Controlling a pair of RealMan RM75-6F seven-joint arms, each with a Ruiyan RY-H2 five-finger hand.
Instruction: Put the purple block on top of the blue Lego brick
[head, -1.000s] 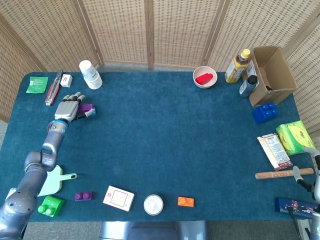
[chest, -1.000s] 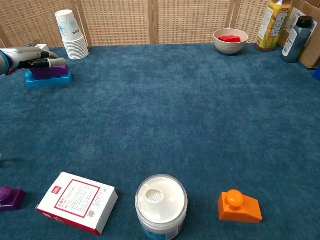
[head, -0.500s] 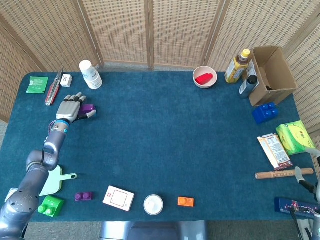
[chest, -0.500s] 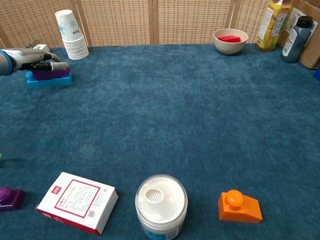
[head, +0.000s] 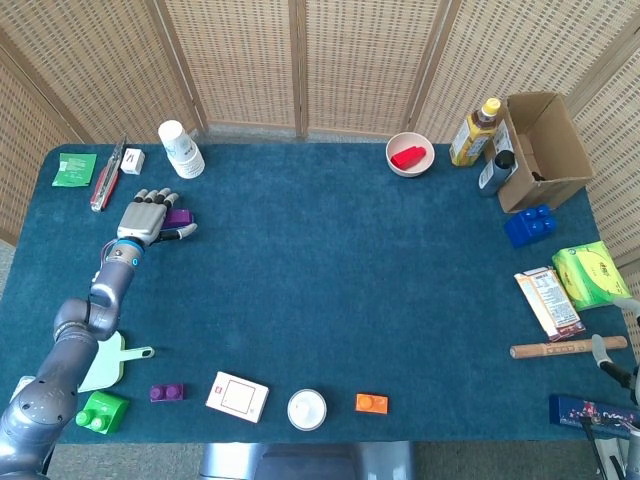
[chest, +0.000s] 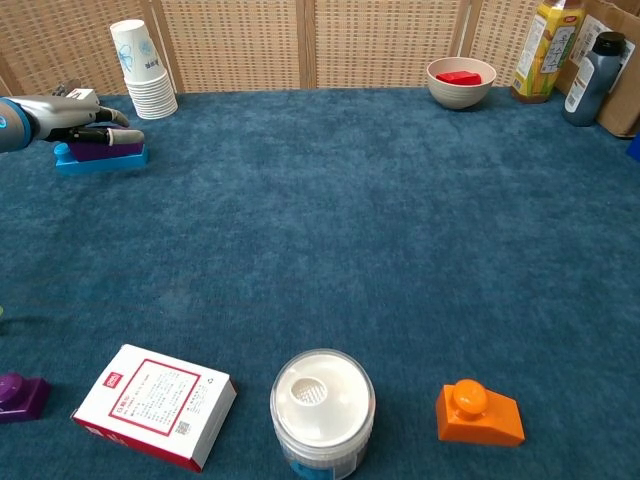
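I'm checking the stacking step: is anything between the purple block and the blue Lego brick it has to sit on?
Nothing visible. In the chest view the purple block lies directly on the blue Lego brick, with the left hand over it, thumb on its near side, fingers beyond its far side.

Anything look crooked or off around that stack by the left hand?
Nothing stands out. The purple block sits flat on the blue Lego brick, roughly lined up with it. The left hand is right beside the block, fingers spread; whether they touch it is unclear.
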